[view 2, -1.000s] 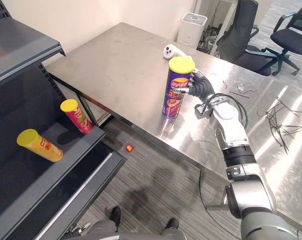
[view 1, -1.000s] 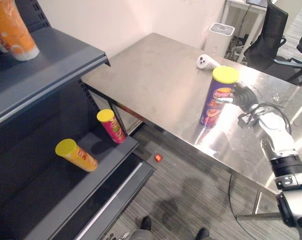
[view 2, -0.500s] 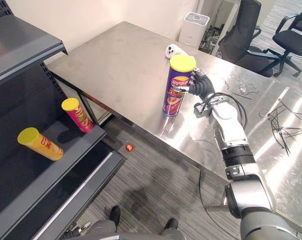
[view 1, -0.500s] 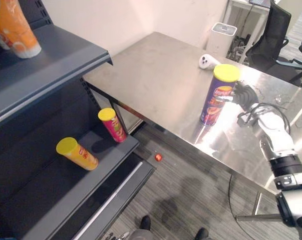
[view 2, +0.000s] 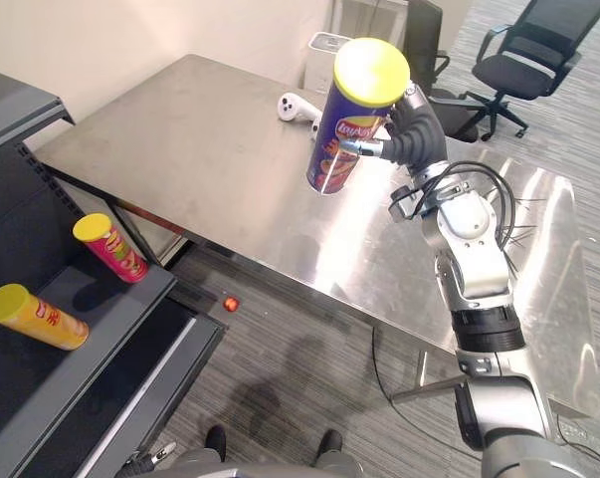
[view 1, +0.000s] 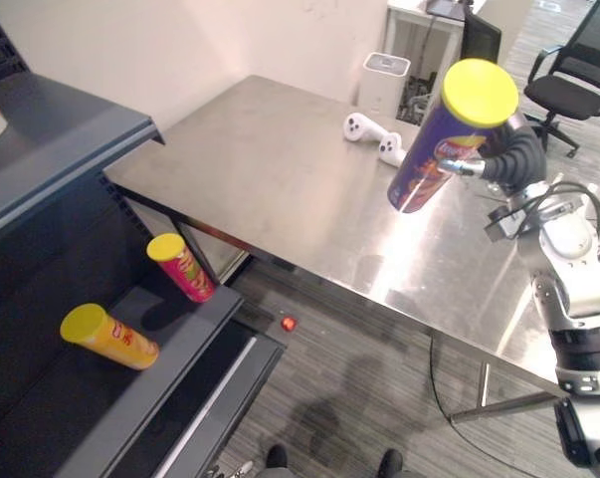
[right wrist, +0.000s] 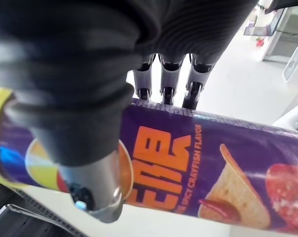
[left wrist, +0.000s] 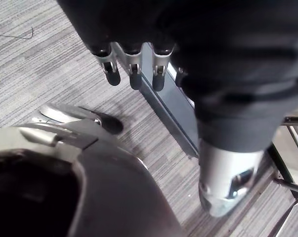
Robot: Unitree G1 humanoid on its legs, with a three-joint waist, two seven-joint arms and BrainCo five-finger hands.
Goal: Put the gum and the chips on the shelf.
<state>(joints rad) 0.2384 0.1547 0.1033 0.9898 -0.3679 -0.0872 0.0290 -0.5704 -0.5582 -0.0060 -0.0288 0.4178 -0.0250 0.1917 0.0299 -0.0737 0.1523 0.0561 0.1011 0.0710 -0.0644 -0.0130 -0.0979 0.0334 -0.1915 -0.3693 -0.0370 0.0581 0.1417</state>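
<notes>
While aloft, glossy purple cylindrical can (view 2: 341, 121)

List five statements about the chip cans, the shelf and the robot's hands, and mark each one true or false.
1. The right hand holds the purple can clear of the table. True.
2. The purple can is upright. False: it is tilted, with its yellow lid up.
3. A yellow can and a red can are on the lower shelf. True.
4. The left hand grips a can. False: its fingers are straight and hold nothing, above the floor.
5. The white controllers are on the shelf. False: they are on the table.
</notes>
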